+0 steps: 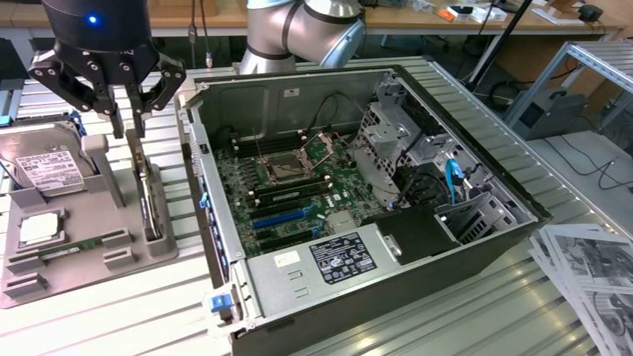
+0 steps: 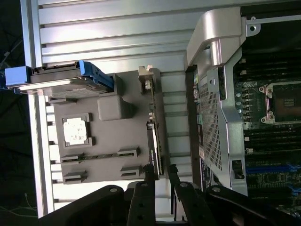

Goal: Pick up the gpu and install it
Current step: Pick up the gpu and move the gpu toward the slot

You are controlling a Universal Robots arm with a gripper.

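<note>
The pincer [image 1: 129, 135] hangs fingers-down, its fingertips a little apart with nothing between them, directly over the gpu [image 1: 148, 196]. The card stands on edge in a slot of the grey tray [image 1: 89, 274] on the bench [image 1: 118, 319], just beside the open computer case [image 1: 396, 74]. I judge the gpu light and stiff but fragile. The thin upper edge of the board looks the safest hold, gripped squarely across its faces and kept clear of the contacts.
</note>
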